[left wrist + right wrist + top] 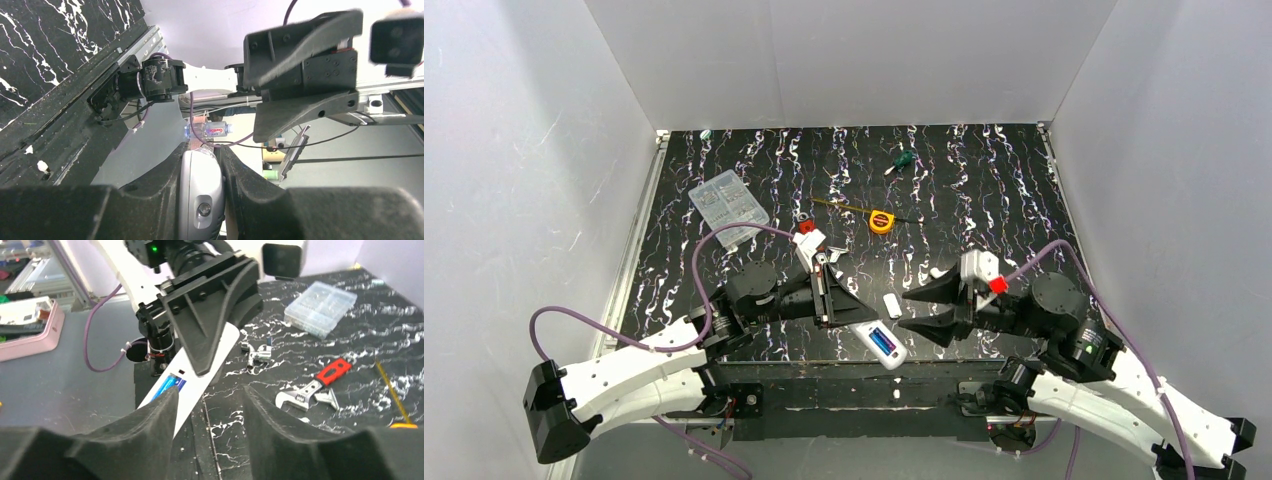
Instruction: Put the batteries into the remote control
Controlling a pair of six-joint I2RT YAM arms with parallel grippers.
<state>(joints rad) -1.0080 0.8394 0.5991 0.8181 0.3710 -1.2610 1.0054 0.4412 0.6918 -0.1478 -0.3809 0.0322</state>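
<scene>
At the table (984, 200) front edge, left gripper (202, 150) clamps the remote control (200, 190) by its sides; we judge it light, stiff, slick plastic. Right gripper (906, 311) gapes empty beside the batteries (883, 343).

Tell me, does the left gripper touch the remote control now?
Touching. The left wrist view shows the remote control clamped inside the left gripper, pressed on both sides without any gap.

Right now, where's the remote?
The remote sits at the near table edge, centre of the top view, clamped in the left gripper, beside the right gripper.
</scene>
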